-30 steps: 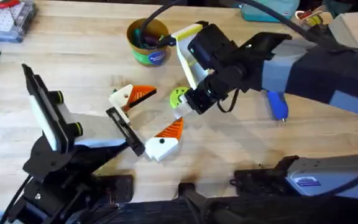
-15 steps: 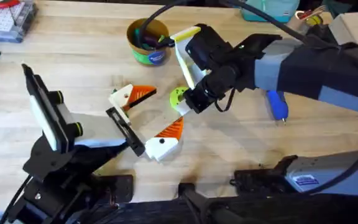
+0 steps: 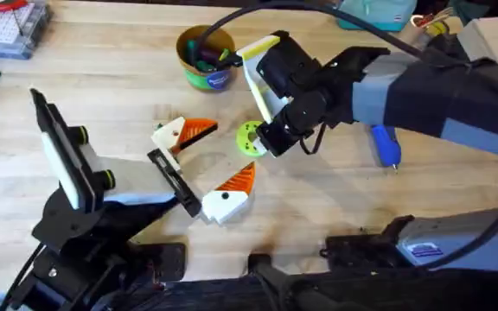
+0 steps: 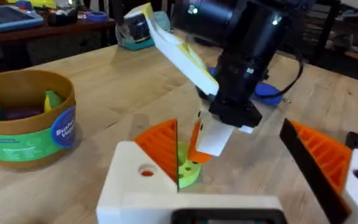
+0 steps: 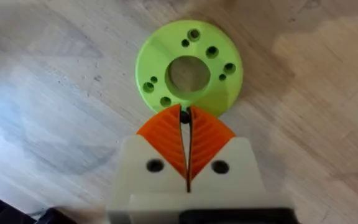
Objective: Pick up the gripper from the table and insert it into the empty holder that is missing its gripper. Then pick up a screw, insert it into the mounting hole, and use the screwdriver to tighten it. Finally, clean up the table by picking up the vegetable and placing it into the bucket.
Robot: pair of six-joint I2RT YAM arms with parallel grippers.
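Since the right gripper (image 5: 185,124) has its orange pads pressed together on a small dark bit that I take for the screw (image 5: 184,117), the handling question is mostly about that tiny part. It is hard, smooth and very light, so it can tilt or slip out of the ribbed pads with little warning. Holding it near the head, with the shank free and pointing down, looks like the safest grip.

The pinched tips hover just above the green disc (image 5: 188,68), at the disc's 6 o'clock edge in the right wrist view. The disc lies flat on the table (image 3: 102,78), with a large middle hole and a ring of small holes. It looks like light, stiff plastic that would slide if nudged.

The left gripper (image 3: 214,157) rests low with its fingers wide apart and nothing between them, at about 8 o'clock from the disc in the overhead view.

The screwdriver (image 3: 386,145) lies well apart at 3 o'clock. Its rounded blue handle may roll, so it is best gripped across the handle. The bucket (image 3: 206,56) stands at 11 o'clock, with vegetables inside.
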